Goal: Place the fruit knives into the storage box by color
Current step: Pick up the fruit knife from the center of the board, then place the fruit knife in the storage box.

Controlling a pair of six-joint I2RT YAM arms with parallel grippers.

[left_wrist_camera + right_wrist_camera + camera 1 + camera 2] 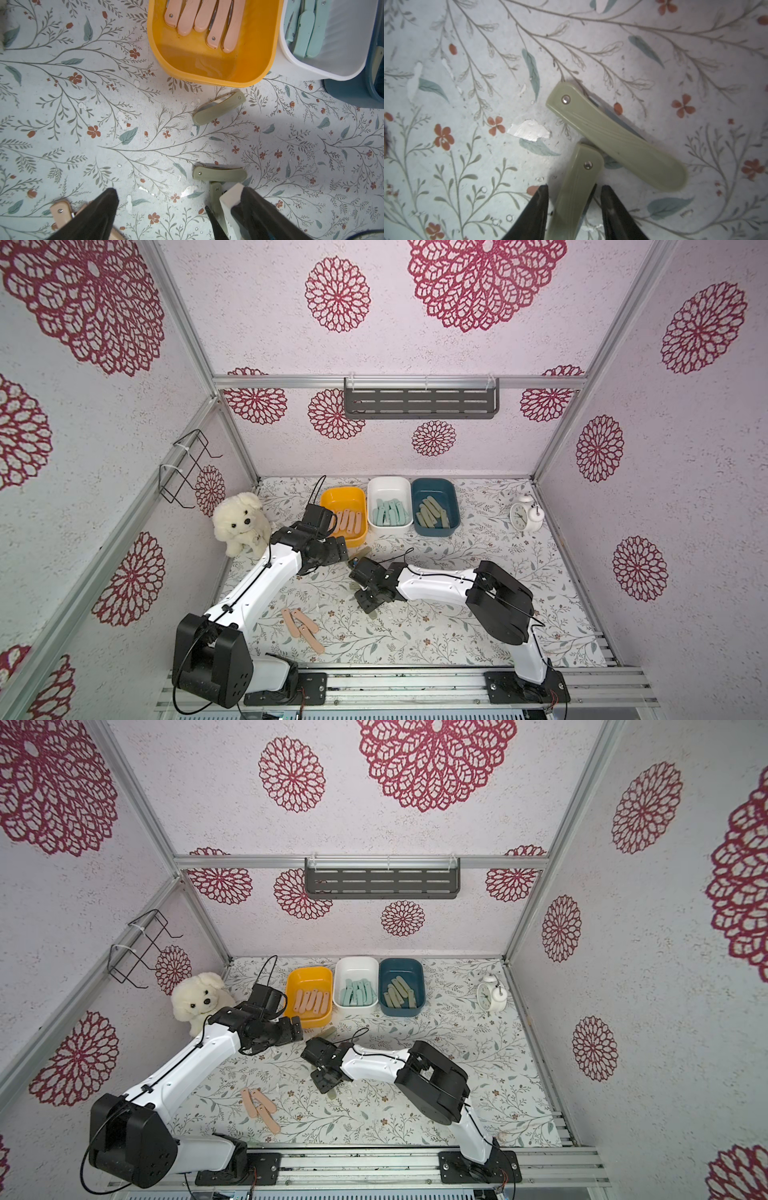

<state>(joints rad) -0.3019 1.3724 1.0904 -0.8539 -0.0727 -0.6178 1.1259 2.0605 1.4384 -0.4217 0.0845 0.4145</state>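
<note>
Three storage boxes stand at the back: yellow (343, 490) with peach fruit knives, white (389, 480) with mint ones, blue (434, 489) with sage ones. My right gripper (574, 187) is down at the table, its fingers either side of a sage knife (577, 182) with thin gaps, so open. A second sage knife (616, 137) lies crosswise just beyond it. A third sage knife (219, 108) lies in front of the yellow box (207, 62). Three peach knives (301, 628) lie near the front left. My left gripper (178, 191) hovers wide open and empty beside the yellow box.
A white plush dog (241, 522) sits at the back left. At the right stands an alarm clock (524, 514). A wire rack (187, 466) hangs on the left wall and a grey shelf (419, 400) on the back wall.
</note>
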